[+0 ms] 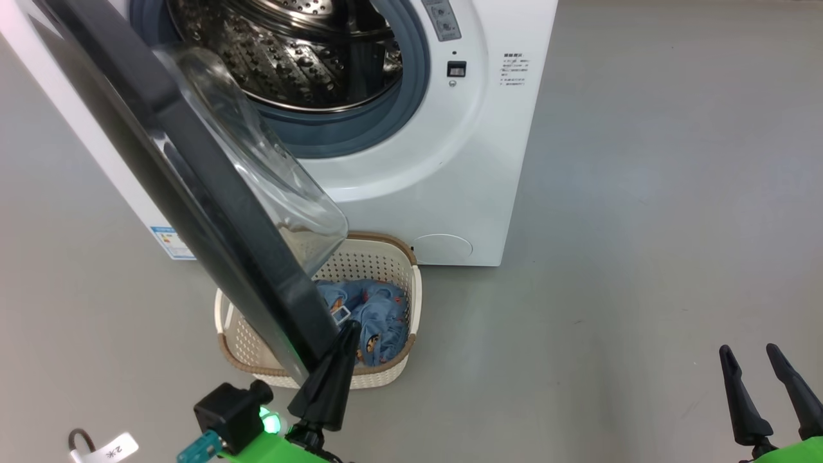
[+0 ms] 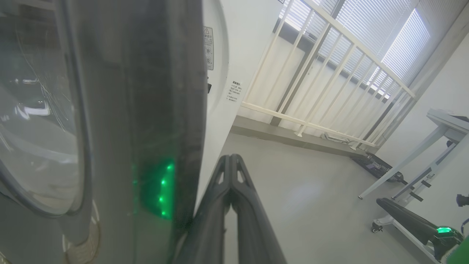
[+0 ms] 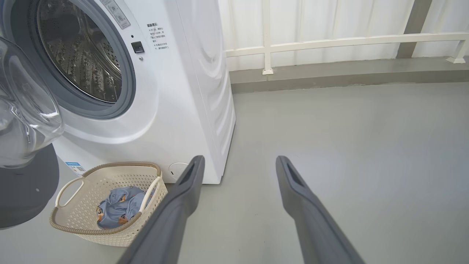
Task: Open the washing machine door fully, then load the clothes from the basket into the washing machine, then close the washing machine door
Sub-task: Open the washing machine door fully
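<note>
Washing machine (image 1: 450,193) stands on the grey floor (image 1: 643,257), drum bare. Its door (image 1: 193,180) is stiff, hinged and glossy, probably slippery. It hangs half-swung over the basket (image 1: 380,263) at the machine's front foot, blocking a reach from above; its rim looks best to push. Clothes (image 1: 376,315) lie in the basket, soft and light, easiest pinched at a fold. Left gripper (image 1: 349,331), pressed together and empty, sits at the door's lower rim; right gripper (image 1: 749,350) is spread wide, holding nothing.

Left hand (image 1: 348,331) has its fingers pressed together, raised forward; right hand (image 1: 749,352) sits low, fingers spread apart.
</note>
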Controlling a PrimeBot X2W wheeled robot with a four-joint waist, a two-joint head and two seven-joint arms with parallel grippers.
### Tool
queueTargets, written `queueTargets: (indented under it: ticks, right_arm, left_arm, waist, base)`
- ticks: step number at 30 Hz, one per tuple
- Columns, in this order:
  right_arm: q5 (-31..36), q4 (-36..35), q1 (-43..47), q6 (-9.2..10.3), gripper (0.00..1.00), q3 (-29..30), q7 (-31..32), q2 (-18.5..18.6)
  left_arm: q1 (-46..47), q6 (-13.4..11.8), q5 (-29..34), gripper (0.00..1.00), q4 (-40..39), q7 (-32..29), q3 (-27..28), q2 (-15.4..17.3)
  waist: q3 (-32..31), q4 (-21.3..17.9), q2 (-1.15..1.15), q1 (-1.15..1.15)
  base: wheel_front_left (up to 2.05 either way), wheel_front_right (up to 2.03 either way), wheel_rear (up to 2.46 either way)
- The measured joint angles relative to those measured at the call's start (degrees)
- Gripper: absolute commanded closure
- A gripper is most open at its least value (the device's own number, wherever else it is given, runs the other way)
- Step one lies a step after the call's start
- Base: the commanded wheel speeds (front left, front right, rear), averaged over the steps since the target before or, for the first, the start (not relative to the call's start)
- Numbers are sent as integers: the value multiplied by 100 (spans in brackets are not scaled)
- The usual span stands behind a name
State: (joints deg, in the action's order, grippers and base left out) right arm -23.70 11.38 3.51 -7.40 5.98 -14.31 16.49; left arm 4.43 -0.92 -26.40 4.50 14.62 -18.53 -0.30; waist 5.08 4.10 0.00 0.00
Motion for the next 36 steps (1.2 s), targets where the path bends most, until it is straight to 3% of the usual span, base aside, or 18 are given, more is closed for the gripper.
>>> queueTargets:
  ticks: [9,25,36]
  right_arm:
    - [0,-1,1,0,0,5,0,0]
    - [0,-19,3,0,0,1,0,3]
    - [0,-20,24,0,0,-8,0,4]
  left_arm:
    - [-221,-215,42,100,-249,-1,27,85]
    - [-609,-865,199,100,-726,0,301,183]
    - [-976,-1093,349,100,-900,1,750,224]
  waist:
    - [-1,134,0,0]
    - [5,359,0,1]
    - [-66,542,0,0]
  base:
    - [0,0,0]
    - [0,0,0]
    - [0,0,0]
